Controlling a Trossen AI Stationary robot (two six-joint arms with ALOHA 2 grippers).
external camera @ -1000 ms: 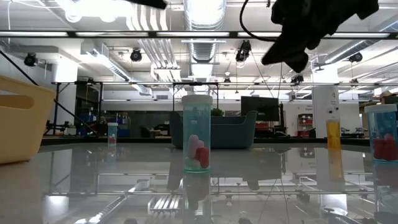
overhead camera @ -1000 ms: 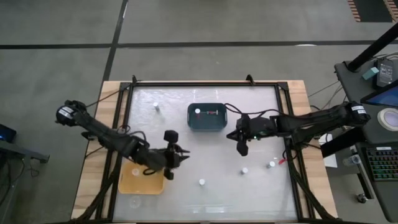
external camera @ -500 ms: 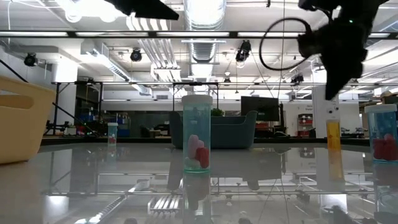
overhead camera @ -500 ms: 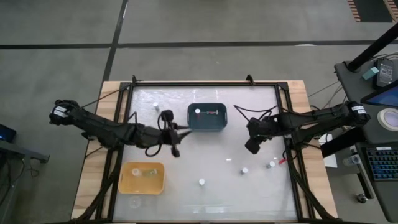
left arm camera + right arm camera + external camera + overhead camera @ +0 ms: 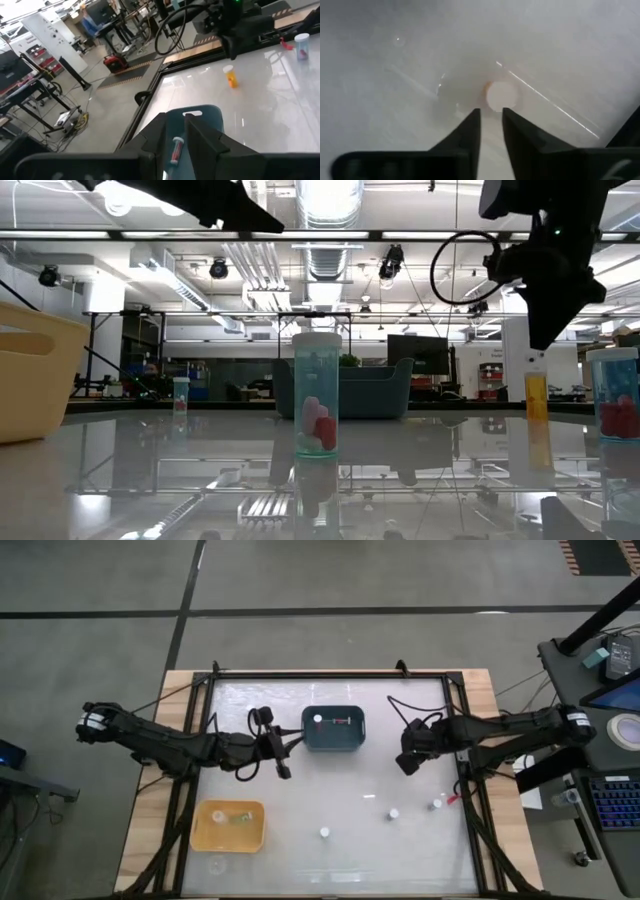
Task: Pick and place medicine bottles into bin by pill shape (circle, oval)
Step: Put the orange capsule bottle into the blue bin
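Small white-capped medicine bottles stand on the glass table: one at the far left (image 5: 250, 710), one near the front (image 5: 323, 832) (image 5: 316, 405), two at the right (image 5: 393, 812) (image 5: 436, 804). An amber-orange bottle (image 5: 536, 395) (image 5: 502, 96) stands under my right gripper (image 5: 408, 755) (image 5: 491, 117), which points down above it, fingers a narrow gap apart, touching nothing. My left gripper (image 5: 283, 745) (image 5: 176, 132) hovers by the left end of the dark teal bin (image 5: 352, 740) (image 5: 200, 120), slightly open and empty. Two bottles (image 5: 318, 720) (image 5: 175, 150) lie in that bin.
A yellow bin (image 5: 205, 835) (image 5: 30, 370) at the near left holds a small bottle (image 5: 238, 816). A red scrap (image 5: 452, 798) lies near the right frame rail. Black frame rails edge the table. Open glass lies between the bins and the front bottles.
My left gripper has gone from the yellow bin's right rim toward the far edge, up to the teal bin's left end. My right gripper has gone from beside the teal bin toward the table's right edge, over the orange bottle.
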